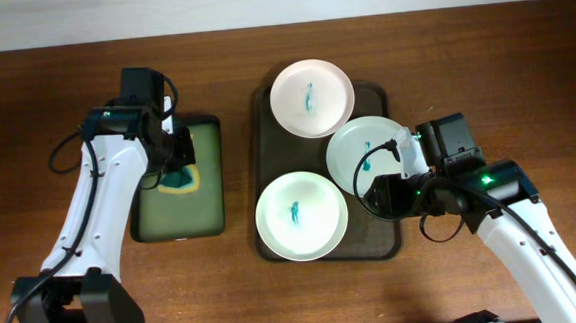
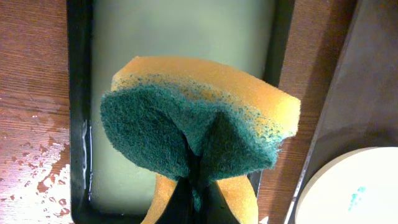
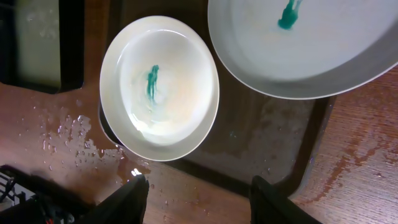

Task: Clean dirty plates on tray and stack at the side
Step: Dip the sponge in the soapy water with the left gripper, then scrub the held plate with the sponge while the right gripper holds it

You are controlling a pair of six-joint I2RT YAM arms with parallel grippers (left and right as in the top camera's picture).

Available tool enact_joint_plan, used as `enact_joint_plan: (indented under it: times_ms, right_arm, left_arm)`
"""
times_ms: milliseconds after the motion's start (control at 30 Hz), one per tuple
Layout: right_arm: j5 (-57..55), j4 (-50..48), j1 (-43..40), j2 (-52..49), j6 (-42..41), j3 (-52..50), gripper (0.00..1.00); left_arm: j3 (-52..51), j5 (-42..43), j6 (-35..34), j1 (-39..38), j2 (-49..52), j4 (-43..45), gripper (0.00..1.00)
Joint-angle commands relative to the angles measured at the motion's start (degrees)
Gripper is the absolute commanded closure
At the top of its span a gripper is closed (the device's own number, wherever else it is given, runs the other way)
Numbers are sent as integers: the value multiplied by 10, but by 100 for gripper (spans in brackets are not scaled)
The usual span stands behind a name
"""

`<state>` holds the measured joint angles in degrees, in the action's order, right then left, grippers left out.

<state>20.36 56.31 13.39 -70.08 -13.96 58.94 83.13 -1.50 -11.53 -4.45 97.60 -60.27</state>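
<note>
Three white plates with teal smears lie on the dark tray [image 1: 385,238]: one at the back [image 1: 311,98], one at the right [image 1: 365,149], one at the front left [image 1: 301,217]. My left gripper [image 1: 175,166] is shut on a yellow sponge with a green scrub face [image 2: 193,118], held above the small green-lined tray [image 1: 176,220]. My right gripper [image 1: 375,196] is open and empty over the tray's front right part. In the right wrist view its fingers [image 3: 202,196] are spread short of the front-left plate [image 3: 160,87], with the right plate [image 3: 305,43] beyond.
Water drops lie on the wooden table beside the tray [image 3: 68,134]. The small tray's wet green lining [image 2: 180,31] shows under the sponge. A plate's edge [image 2: 354,193] and the dark tray [image 2: 373,93] show at the right of the left wrist view.
</note>
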Motion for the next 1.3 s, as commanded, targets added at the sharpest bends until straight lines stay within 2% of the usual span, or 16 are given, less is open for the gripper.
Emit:
enact_joint_plan:
  times_ms: [0,233,400,500,667,767,800,900,933,967,1033,1067,1100,1200,1267]
  right_arm:
    - [-7,-2,5,2,-5,5,46]
    - [-5,-1,5,2,-5,5,47]
    - [14,-2,28,-8,6,-12,65]
    - [-43,-18,90,-89,19,-13,64]
    - [-46,-72,94,-263,-9,-13,66]
    - [-73,-147,94,-313,-52,-13,70]
    - [-105,-161,94,-315,-72,-13,70]
    - [-108,-213,94,-315,-76,-13,83]
    - [-117,-214,94,-315,-86,-13,93]
    - [-121,-215,94,-315,-93,-13,96]
    - [-127,-214,94,-316,-106,-14,96]
    - [-171,-196,94,-316,-169,-14,96]
    - [-179,-197,94,-316,-176,-14,96]
    - [-192,-196,94,-316,-139,-14,96]
    - [-193,-197,94,-316,-140,-14,96]
  left_arm:
    - [11,3,12,-1,-16,0,100]
    - [11,3,12,-1,-16,-1,100]
    - [11,65,14,-3,-16,-23,100]
    - [11,67,23,-38,-16,-25,100]
    - [11,82,29,-53,-16,-42,100]
    - [11,112,29,-53,-16,-34,100]
    - [11,114,29,-53,-16,-32,100]
    - [11,114,29,-53,-16,-28,100]
    - [11,114,29,-53,-16,-24,100]
    - [11,119,29,-53,-16,-23,100]
    - [11,125,29,-59,-16,-21,100]
    - [11,125,29,-68,-16,-20,100]
    - [11,125,29,-78,-16,-17,100]
    - [7,123,28,-117,-12,24,100]
    - [-10,123,-43,-156,12,68,100]
